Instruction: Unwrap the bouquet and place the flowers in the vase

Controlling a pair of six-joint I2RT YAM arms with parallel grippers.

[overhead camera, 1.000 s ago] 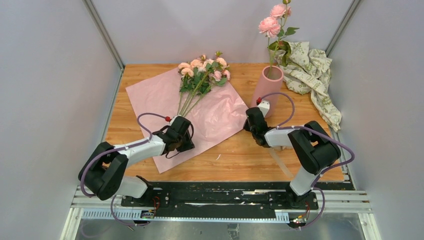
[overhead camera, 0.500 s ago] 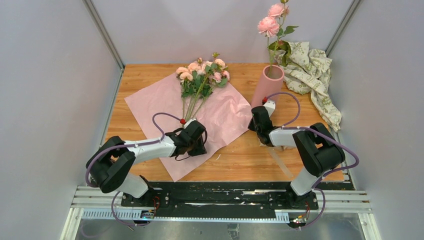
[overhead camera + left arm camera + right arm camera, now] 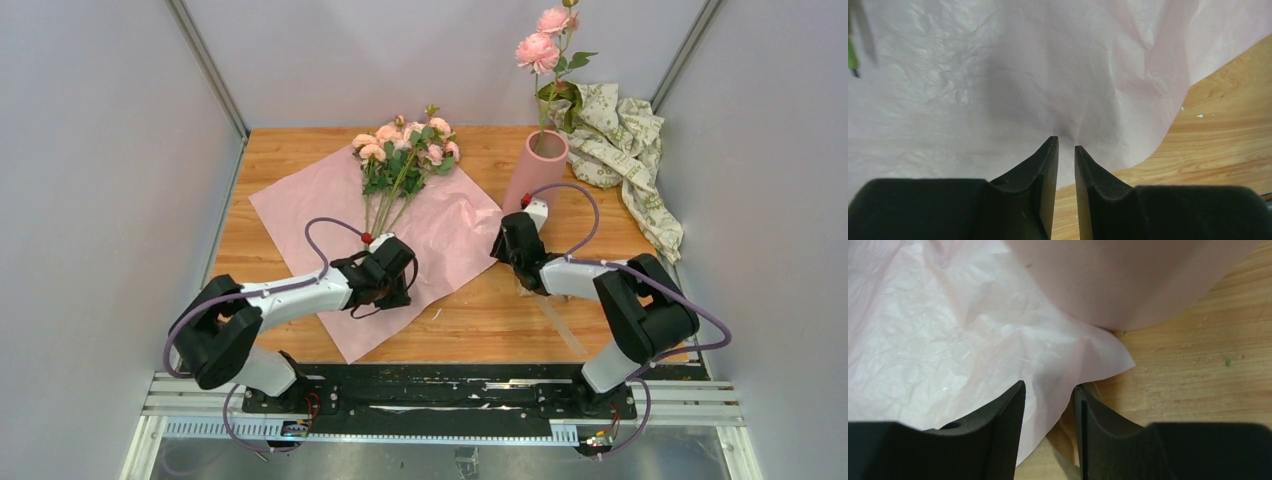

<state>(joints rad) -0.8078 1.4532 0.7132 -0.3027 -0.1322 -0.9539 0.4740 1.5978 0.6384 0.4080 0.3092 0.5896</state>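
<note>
Our left hand [image 3: 1066,145] is hovering over the paper [image 3: 998,75]; the flowers [image 3: 405,150] are lying left of the vase [image 3: 533,175], stems pointing at this nearer hand. Our right hand [image 3: 1048,387], spread, is hovering by the vase.

The crumpled pink paper [image 3: 938,330] is seen spread beside the vase [image 3: 1128,280], one corner tucked at the vase's base on the wooden table [image 3: 1198,370], its edge straddled by the parted right gripper [image 3: 1049,387].
</note>
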